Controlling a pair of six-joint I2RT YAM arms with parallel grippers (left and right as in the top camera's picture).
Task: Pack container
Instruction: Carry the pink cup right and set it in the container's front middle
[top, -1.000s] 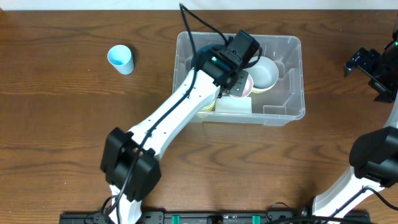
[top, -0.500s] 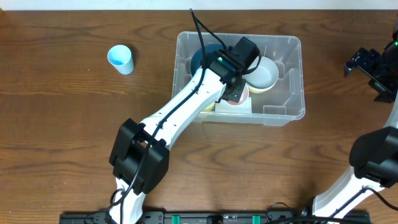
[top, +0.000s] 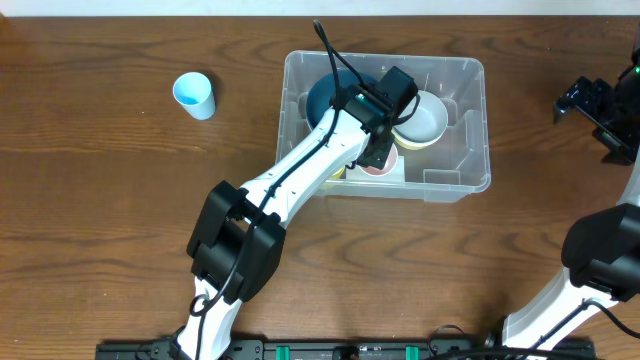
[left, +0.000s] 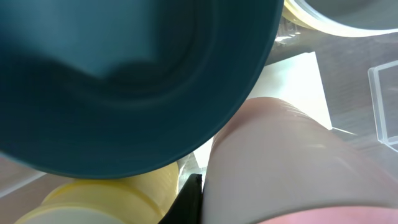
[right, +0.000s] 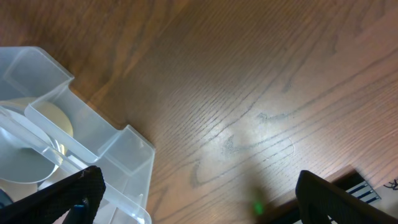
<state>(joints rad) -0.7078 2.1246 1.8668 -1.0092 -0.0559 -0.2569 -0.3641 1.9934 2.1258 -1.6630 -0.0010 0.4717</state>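
Note:
The container (top: 472, 150), a clear rectangular bin, stands at the table's middle back. In it lie a teal bowl (top: 322, 96), a cream bowl (top: 424, 118), a yellow cup (top: 335, 172) and a pink cup (top: 379, 166). My left gripper (top: 383, 150) reaches into it and is shut on the pink cup's wall. In the left wrist view one black finger (left: 191, 200) presses against the pink cup (left: 292, 168), beside the yellow cup (left: 112, 199) and under the teal bowl (left: 124, 81). My right gripper (right: 199, 199) hangs open and empty over bare table, right of the container's corner (right: 93, 143).
A light blue cup (top: 194, 95) stands upright on the table left of the container. The white label (left: 292, 81) shows on the bin's base. The right arm (top: 595, 105) is at the far right edge of the table.
My left gripper has moved toward the container's near wall with the pink cup, uncovering more of the teal bowl. The right arm has not moved.

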